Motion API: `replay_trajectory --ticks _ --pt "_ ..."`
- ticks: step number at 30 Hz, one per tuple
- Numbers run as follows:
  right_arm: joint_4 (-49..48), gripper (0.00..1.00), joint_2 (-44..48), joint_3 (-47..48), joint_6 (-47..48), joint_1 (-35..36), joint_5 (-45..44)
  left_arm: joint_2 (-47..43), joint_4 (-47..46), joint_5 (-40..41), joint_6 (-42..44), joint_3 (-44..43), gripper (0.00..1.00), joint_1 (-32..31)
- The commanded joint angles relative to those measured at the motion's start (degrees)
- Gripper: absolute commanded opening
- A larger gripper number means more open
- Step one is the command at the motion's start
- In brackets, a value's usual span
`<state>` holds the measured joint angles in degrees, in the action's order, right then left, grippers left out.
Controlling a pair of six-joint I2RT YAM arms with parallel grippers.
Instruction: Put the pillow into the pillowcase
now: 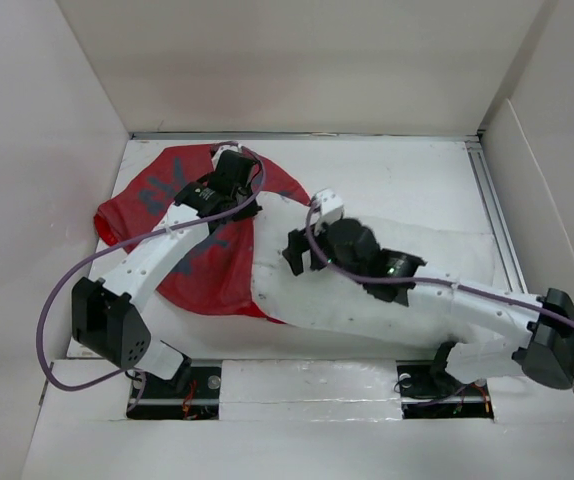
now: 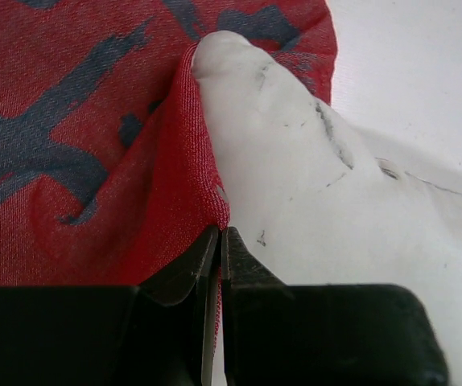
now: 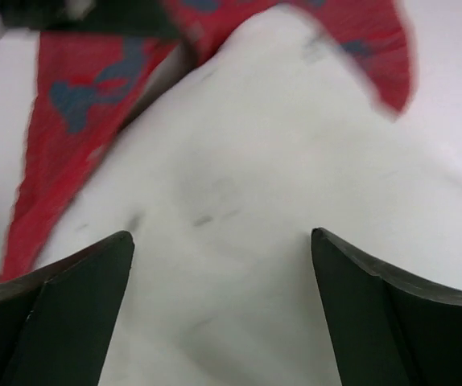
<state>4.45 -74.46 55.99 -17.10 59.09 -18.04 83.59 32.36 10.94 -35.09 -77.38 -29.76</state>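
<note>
The white tabletop (image 1: 407, 170) fills the overhead view and is walled in by white panels.

On it, the pillow (image 1: 347, 305) is the biggest thing. It is a plump white oblong lying from the middle of the view out toward 4 o'clock, under the right arm. Its end nearest the centre is tucked into the mouth of the pillowcase (image 1: 222, 280), while most of its length lies bare on the tabletop.

The pillowcase is rumpled red fabric with grey-blue marks. It spreads from the centre out toward 10 o'clock, and one flap reaches to about 12 o'clock over the pillow's corner.

The left arm crosses the pillowcase from 8 o'clock. In the left wrist view, the left pincer (image 2: 219, 241) has its two fingers pressed together on the red hem of the pillowcase's opening. From that grip, the pillow's rounded corner rises toward 12 o'clock and the red cloth lies off to 9 and 10 o'clock. A patch of bare tabletop shows at 2 o'clock.

The right pincer (image 3: 221, 233) is spread wide over the middle of the pillow, pointing toward the pillowcase, and grips nothing. White pillow fabric fills the gap between its fingers. I cannot tell whether the fingertips touch the pillow.

A few small dark specks and scuffs mark the pillow's surface near its corner.
</note>
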Motion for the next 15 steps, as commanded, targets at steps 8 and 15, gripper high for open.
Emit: replay_trajectory --ticks 8,15 --pt "4.94 1.0 -22.62 30.07 12.17 -27.09 41.12 -3.52 -3.71 7.34 -6.74 2.94 0.0 0.31" --pt "12.61 1.0 -42.7 41.42 16.32 -26.57 58.91 -3.52 -0.98 10.86 -6.74 1.8 0.0 0.31"
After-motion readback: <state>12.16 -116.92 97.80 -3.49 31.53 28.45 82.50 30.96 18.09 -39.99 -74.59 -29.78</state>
